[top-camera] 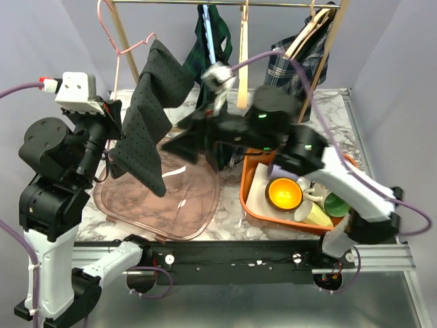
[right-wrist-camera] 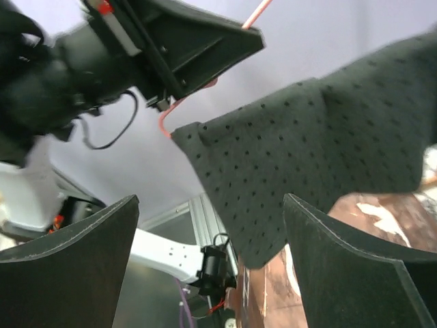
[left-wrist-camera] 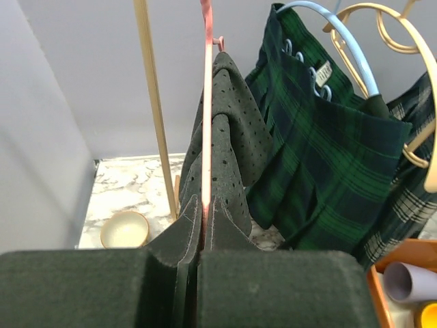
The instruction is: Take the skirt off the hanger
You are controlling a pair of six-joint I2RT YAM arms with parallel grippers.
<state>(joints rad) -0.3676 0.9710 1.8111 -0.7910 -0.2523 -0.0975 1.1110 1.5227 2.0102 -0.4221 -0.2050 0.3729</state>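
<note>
The clothes rack [top-camera: 171,3] at the back of the table carries a green plaid skirt [left-wrist-camera: 321,164] hanging just beside the work. A hard sideways tug risks dragging that garment along or rocking the rack. Below, the pink tub [top-camera: 194,205] sits under the load, so a dropped garment would probably land in it or across its rim. The item of concern is the dotted grey skirt [top-camera: 147,116], which is draped on the pink hanger [left-wrist-camera: 206,102], sags over the tub's left side and is not yet free. The left gripper [left-wrist-camera: 199,249] is closed tight on the hanger's thin wire, with the skirt hanging just beyond its fingertips. A pull on the cloth could twist the wire in that grip or swing the hanger. The right gripper [right-wrist-camera: 210,201] stands wide apart and holds nothing, with the skirt's hanging corner in front of the gap. If it closes short it would catch only the hem edge, which I judge liable to slip. Whether any clip holds the waistband cannot be made out, and if one does, pulling would stretch the fabric rather than release it.
</note>
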